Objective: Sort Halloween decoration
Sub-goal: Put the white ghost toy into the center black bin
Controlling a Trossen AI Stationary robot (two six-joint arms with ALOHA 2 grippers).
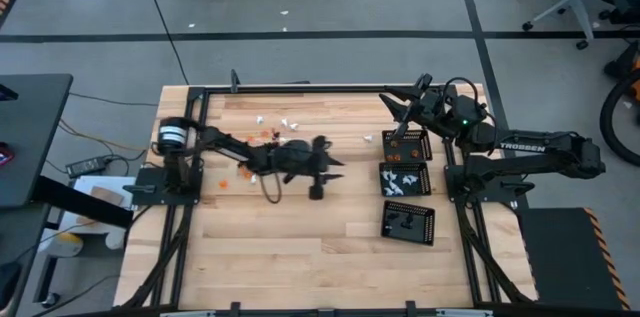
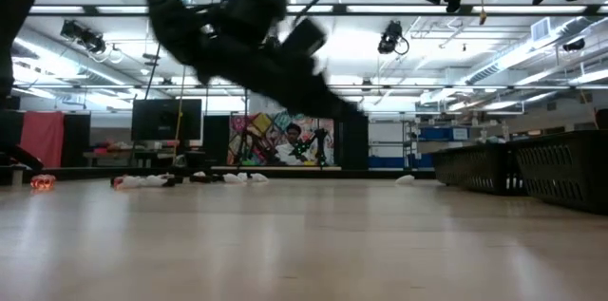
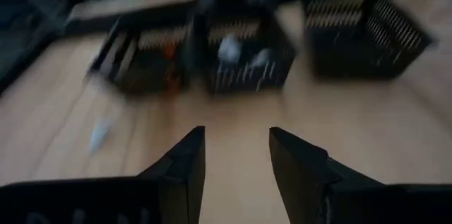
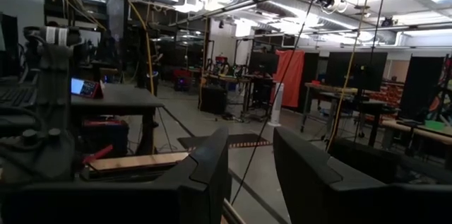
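Tiny white and orange Halloween decoration pieces (image 1: 280,122) lie scattered on the wooden table's far left part; a few orange ones (image 1: 243,170) sit nearer my left arm. More white pieces (image 3: 229,47) lie in the middle of three black perforated trays (image 1: 405,179). My left gripper (image 3: 236,139) hovers open over mid-table (image 1: 332,162), pointing toward the trays, with nothing between its fingers. My right gripper (image 4: 251,146) is raised above the far tray (image 1: 405,144), open and empty, pointing out into the room.
The three trays stand in a row at the table's right side, the nearest (image 1: 408,222) holding dark pieces. A lone white piece (image 1: 367,139) lies just left of the far tray. Bare wood (image 1: 300,257) fills the near half of the table.
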